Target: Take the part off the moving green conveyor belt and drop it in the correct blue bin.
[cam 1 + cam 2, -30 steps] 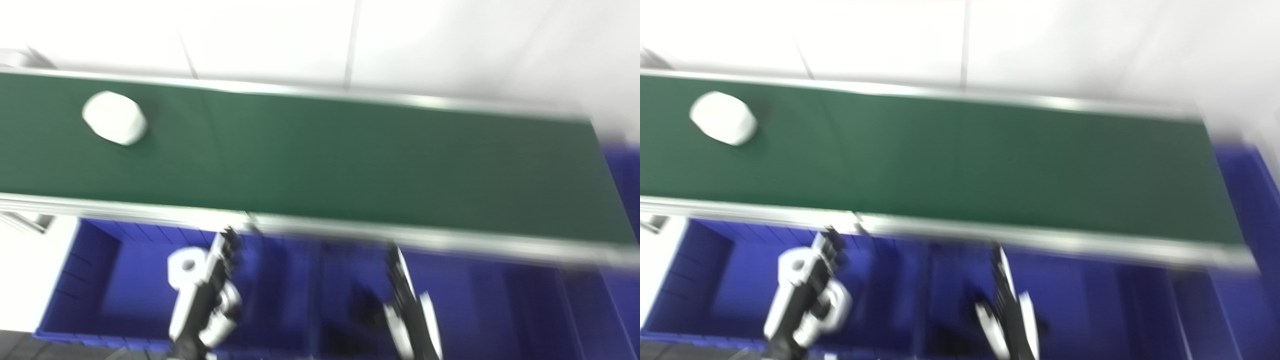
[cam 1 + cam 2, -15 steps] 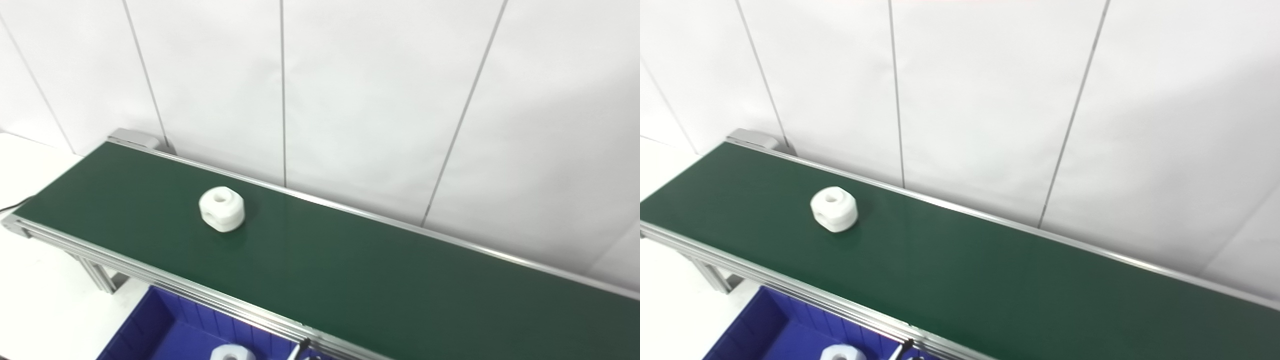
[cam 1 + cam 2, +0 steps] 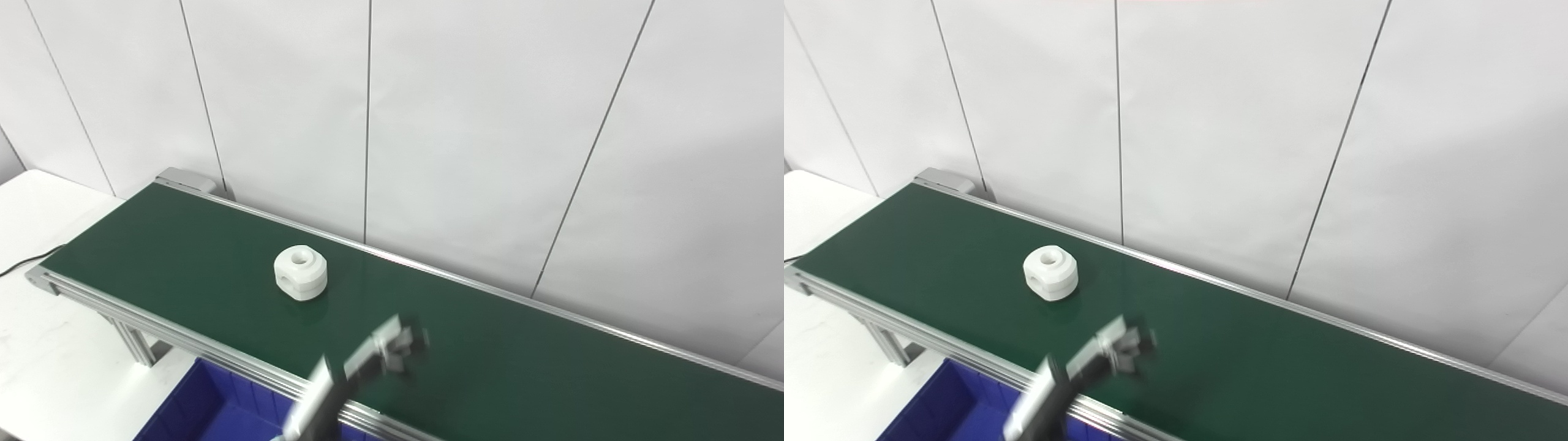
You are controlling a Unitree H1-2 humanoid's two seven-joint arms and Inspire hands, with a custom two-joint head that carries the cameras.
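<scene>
A white round part (image 3: 300, 280) with a hole in its top lies on the green conveyor belt (image 3: 520, 367), towards its left end; it also shows in the right eye view (image 3: 1050, 281). My left hand (image 3: 395, 348) comes up from the bottom edge and is over the belt's near side, right of the part and nearer to me, apart from it. It is motion-blurred, so I cannot tell how its fingers stand; it also shows in the right eye view (image 3: 1118, 350). My right hand is out of view.
A blue bin (image 3: 202, 407) shows below the belt's near rail (image 3: 184, 343) at the bottom left. A white table (image 3: 43, 343) lies to the left. A white panelled wall (image 3: 459, 135) stands right behind the belt.
The camera tilted up from the bins to the belt. Since half a second ago my left hand has risen into view over the belt, and the part has shifted slightly right.
</scene>
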